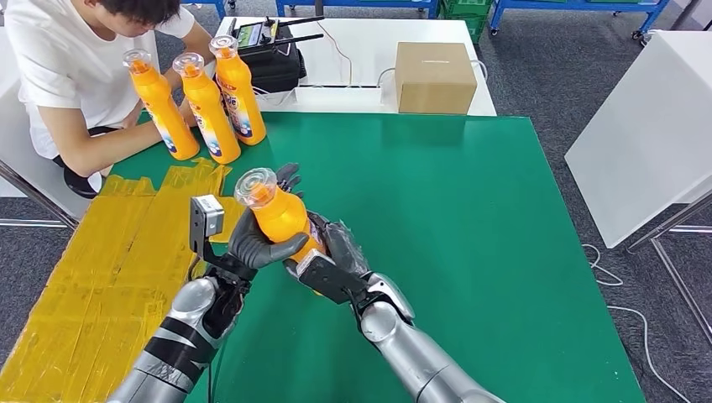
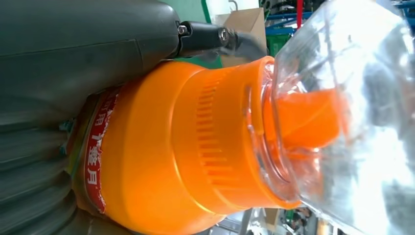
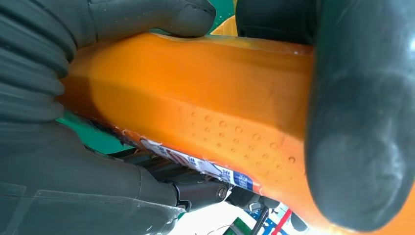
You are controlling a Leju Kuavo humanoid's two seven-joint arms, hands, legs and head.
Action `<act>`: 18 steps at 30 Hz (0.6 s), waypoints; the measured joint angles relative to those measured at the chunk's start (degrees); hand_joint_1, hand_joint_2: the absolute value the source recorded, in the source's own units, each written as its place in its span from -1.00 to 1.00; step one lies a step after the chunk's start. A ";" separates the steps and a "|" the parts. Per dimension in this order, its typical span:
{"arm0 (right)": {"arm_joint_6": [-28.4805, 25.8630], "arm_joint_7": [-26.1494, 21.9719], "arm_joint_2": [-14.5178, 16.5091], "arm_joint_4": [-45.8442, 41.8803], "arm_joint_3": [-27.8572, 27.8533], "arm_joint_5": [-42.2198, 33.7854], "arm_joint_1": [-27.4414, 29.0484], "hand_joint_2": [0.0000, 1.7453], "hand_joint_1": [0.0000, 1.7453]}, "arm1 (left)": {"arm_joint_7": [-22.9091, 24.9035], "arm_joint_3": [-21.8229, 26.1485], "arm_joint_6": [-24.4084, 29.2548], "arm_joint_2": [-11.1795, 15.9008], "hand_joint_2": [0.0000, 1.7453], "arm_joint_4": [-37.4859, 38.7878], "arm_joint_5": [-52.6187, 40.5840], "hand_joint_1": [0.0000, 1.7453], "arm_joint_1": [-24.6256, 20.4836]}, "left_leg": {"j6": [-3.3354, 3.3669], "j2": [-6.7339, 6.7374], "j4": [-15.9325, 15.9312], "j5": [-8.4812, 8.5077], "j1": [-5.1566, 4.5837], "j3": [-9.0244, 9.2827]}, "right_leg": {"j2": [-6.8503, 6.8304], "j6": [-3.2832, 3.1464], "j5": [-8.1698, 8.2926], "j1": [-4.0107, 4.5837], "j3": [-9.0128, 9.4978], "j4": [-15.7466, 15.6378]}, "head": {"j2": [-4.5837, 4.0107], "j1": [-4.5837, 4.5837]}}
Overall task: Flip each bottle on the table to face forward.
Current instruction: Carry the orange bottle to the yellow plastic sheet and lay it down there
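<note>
An orange bottle (image 1: 280, 214) with a clear cap is held above the green table (image 1: 470, 218), tilted with its cap up and to the left. My left hand (image 1: 259, 243) grips its upper body, the thumb across the front. My right hand (image 1: 336, 256) holds its lower body from the right. In the left wrist view the orange bottle (image 2: 186, 152) and its clear cap (image 2: 352, 112) show close up, with a red label strip at the shoulder. In the right wrist view the orange bottle (image 3: 205, 103) lies between the grey fingers (image 3: 362, 122). Three more orange bottles (image 1: 206, 105) stand upright at the table's far left.
A person (image 1: 80, 67) in a white shirt sits at the far left, arms by the three standing bottles. Yellow tape (image 1: 92, 269) covers the table's left part. A cardboard box (image 1: 434, 77) and a black device (image 1: 270, 50) sit on the white table behind.
</note>
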 joint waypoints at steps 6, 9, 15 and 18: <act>-0.45 0.08 0.05 1.32 0.78 -0.01 -0.70 1.00 1.00 | -0.15 0.26 0.21 -0.01 1.00 0.23 0.62 1.00 0.24 | 0.00 0.00 0.00 0.00 0.00 0.00 | 0.00 0.00 0.00 0.00 0.00 0.00 | 0.00 0.01; -0.50 0.08 0.17 1.68 0.93 -0.02 -0.82 1.00 1.00 | -0.20 0.31 0.35 -0.02 1.00 0.31 0.63 1.00 0.28 | 0.00 -0.01 0.01 0.00 0.00 0.00 | 0.00 0.00 0.00 0.00 0.00 0.00 | 0.00 -0.01; -0.57 0.08 0.31 2.14 1.21 -0.02 -0.96 1.00 1.00 | -0.26 0.34 0.49 -0.01 1.00 0.36 0.63 1.00 0.35 | 0.00 0.00 0.00 0.00 0.00 0.00 | 0.00 0.00 0.00 0.00 0.00 0.00 | 0.00 0.00; -0.57 0.08 0.33 2.26 1.26 -0.02 -0.96 1.00 1.00 | -0.26 0.35 0.54 -0.01 1.00 0.36 0.63 1.00 0.43 | 0.00 0.00 0.00 0.00 0.00 0.00 | 0.00 0.00 0.00 0.00 0.00 0.00 | 0.00 0.00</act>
